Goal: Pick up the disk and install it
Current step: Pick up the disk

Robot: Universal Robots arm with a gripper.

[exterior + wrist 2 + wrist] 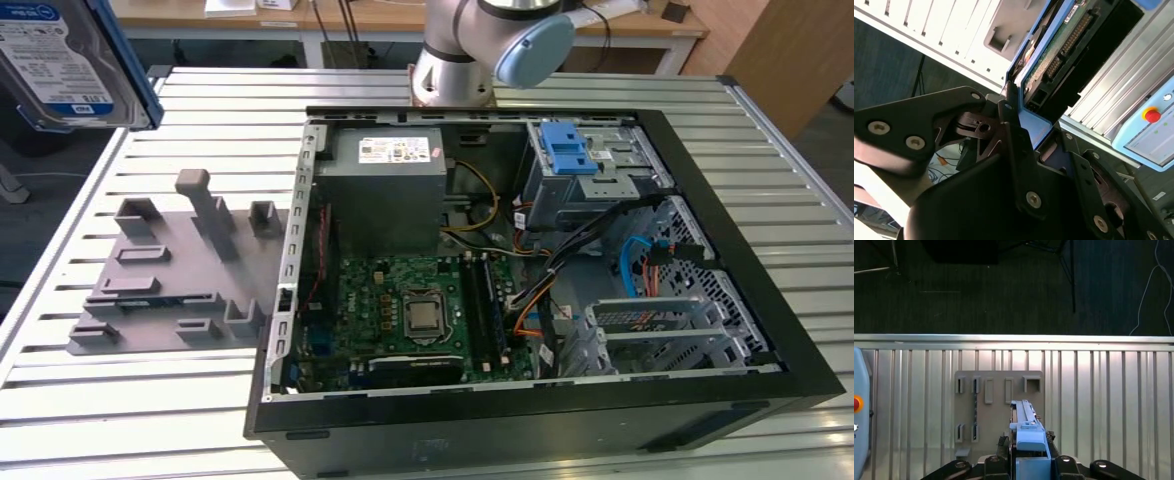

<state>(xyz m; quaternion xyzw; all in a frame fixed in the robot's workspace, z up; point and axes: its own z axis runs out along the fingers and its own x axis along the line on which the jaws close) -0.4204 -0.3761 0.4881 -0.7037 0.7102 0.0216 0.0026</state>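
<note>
grip: end effector (1035, 122) clamped shut on the disk (60, 60) by its blue-railed edges | place: disk aloft at the exterior view's left, above grey fixture (174, 280) | risk: narrow edge hold may slip; a tilted disk would likely jam at drive cage (607, 180)

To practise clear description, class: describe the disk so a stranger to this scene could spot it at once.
Find the slatted metal table with the open computer case. At the exterior view's top left, above the grey plate of holders, the gripper holds the disk up. It is a flat silver slab with a blue-and-white label and blue side rails, unlike the grey box inside the case.
</note>
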